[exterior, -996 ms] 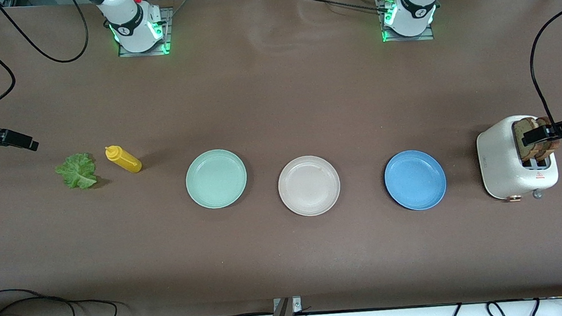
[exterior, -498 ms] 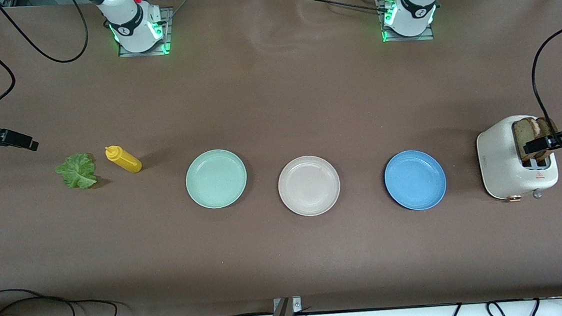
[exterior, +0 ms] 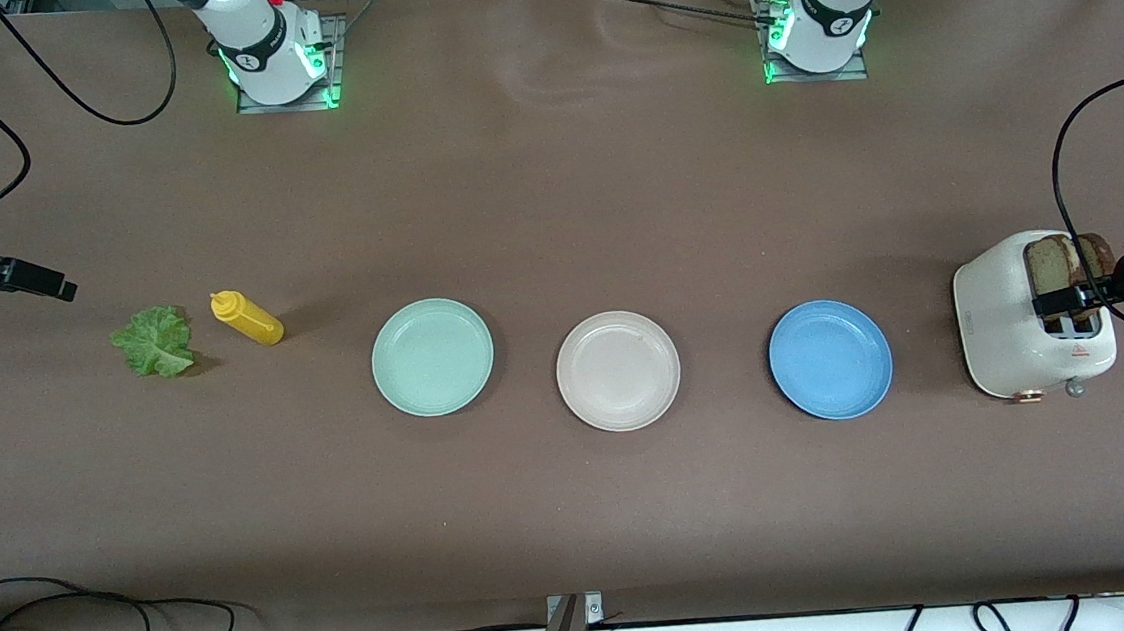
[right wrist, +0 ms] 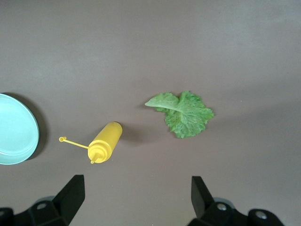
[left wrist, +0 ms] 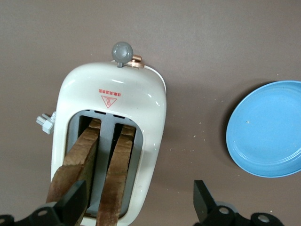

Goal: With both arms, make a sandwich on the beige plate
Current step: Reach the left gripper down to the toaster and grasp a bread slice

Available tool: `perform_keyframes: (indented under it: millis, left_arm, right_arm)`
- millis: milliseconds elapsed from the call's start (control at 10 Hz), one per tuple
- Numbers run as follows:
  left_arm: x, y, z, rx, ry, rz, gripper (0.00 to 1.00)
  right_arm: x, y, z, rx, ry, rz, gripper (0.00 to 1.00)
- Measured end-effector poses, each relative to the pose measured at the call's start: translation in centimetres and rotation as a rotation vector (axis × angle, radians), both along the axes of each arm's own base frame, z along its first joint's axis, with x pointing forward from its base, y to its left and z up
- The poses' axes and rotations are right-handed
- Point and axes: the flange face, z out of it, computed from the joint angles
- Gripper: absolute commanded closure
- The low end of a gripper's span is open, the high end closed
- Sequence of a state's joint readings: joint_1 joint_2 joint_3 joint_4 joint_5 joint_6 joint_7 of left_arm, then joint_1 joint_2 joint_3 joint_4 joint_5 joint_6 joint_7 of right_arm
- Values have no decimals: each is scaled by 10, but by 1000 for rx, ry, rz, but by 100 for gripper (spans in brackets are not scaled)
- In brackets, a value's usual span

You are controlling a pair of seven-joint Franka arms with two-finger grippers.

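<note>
Two brown bread slices stand upright in the slots of a white toaster at the left arm's end of the table. My left gripper hangs open over the toaster. In the left wrist view its jaws are spread wide, one finger by the outer slice, the other past the toaster's side; the second slice lies between them, untouched. The beige plate lies bare at mid-table. A green lettuce leaf lies at the right arm's end. My right gripper waits open in the air near it, holding nothing.
A yellow squeeze bottle stands upright beside the lettuce. A mint-green plate and a blue plate flank the beige plate. The blue plate sits close to the toaster. Cables run along the table's near edge.
My left gripper has shifted across the top of the toaster toward its lever end, still open. The right arm, bread and plates have not moved.
</note>
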State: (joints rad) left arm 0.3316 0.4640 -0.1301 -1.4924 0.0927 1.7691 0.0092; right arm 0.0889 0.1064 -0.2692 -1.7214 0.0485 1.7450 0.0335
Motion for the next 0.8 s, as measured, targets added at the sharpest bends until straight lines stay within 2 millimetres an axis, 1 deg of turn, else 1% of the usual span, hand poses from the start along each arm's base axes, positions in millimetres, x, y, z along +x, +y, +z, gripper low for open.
perform_keyframes:
  millis: [100,299,597,697,797]
  left_arm:
    - [-2,1,-2,-2,12,3,0]
    - [-7,10,-5,-7,32,17,0]
    - [-14,18,-15,-45,47,50,0]
    - [-16,19,-18,-47,54,53,8]
    - [-17,19,-20,-48,58,54,26]
  right_arm:
    - [0,0,0,0,0,0,0]
    - [0,0,0,0,0,0,0]
    - [0,0,0,0,0,0,0]
    - [0,0,0,0,0,0,0]
    - [0,0,0,0,0,0,0]
